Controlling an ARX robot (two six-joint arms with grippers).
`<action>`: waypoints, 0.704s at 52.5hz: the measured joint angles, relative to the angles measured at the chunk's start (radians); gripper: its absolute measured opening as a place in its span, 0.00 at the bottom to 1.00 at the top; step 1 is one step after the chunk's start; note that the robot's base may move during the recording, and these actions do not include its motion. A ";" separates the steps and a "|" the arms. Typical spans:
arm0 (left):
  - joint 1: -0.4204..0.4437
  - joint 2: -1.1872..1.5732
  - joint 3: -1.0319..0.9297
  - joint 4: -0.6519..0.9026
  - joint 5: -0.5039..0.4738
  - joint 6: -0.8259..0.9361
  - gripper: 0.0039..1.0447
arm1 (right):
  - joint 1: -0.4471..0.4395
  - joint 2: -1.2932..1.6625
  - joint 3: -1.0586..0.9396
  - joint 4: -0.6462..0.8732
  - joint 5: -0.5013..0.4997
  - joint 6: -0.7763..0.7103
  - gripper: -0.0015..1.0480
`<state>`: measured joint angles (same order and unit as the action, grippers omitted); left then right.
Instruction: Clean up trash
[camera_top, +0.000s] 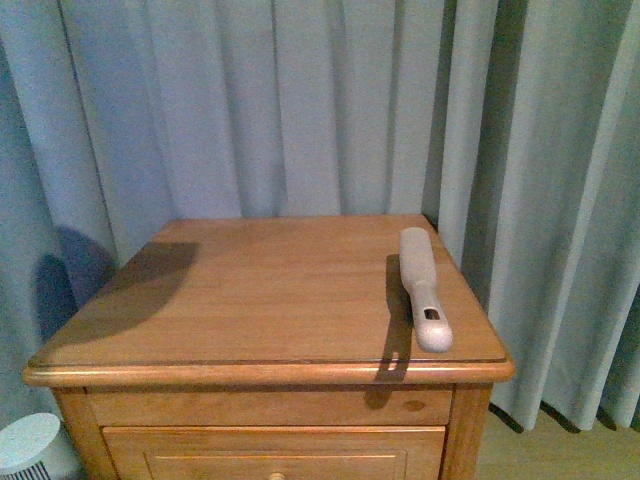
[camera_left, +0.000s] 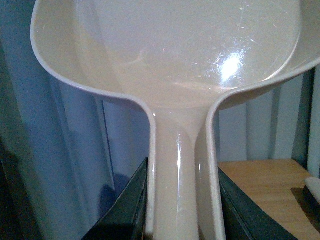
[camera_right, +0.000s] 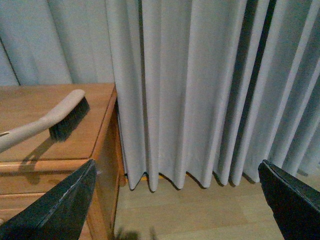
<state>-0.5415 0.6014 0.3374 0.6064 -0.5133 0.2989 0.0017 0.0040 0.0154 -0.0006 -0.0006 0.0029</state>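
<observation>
Pale grey-blue pleated curtains (camera_top: 300, 100) hang from top to floor behind and to the right of everything, closing off the back of the scene. In front of them stands a honey-coloured wooden bedside table (camera_top: 260, 290) with a moulded edge and a drawer (camera_top: 270, 455) under its top. A shadow falls over the top's left rear corner.

A beige plastic dustpan (camera_left: 175, 60) fills the left wrist view, its wide glossy scoop spread above its narrow handle and hiding most of what lies beyond. The left gripper (camera_left: 181, 205) is clamped on that handle, one dark finger on each side.

A beige long-handled brush with dark bristles (camera_top: 424, 290) lies bristles down near the table's right edge, its handle pointing toward the front edge.

The right gripper (camera_right: 172, 200) hangs wide apart and holds nothing, off the table's right side above a light wooden floor (camera_right: 200, 215), facing the curtains.

A white rounded ribbed object (camera_top: 30, 445) sits low beside the table's left front corner.

The trash cannot be made out in any view.
</observation>
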 joint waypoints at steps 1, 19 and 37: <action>-0.005 -0.017 -0.005 -0.006 -0.005 0.003 0.27 | 0.000 0.000 0.000 0.000 0.000 0.000 0.93; -0.032 -0.240 -0.058 -0.128 -0.010 -0.027 0.27 | 0.092 0.066 0.030 -0.079 0.240 -0.034 0.93; -0.032 -0.240 -0.058 -0.128 -0.012 -0.031 0.27 | 0.374 0.698 0.371 0.062 0.381 0.042 0.93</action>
<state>-0.5732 0.3618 0.2790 0.4782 -0.5251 0.2680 0.3756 0.7021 0.3866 0.0612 0.3805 0.0444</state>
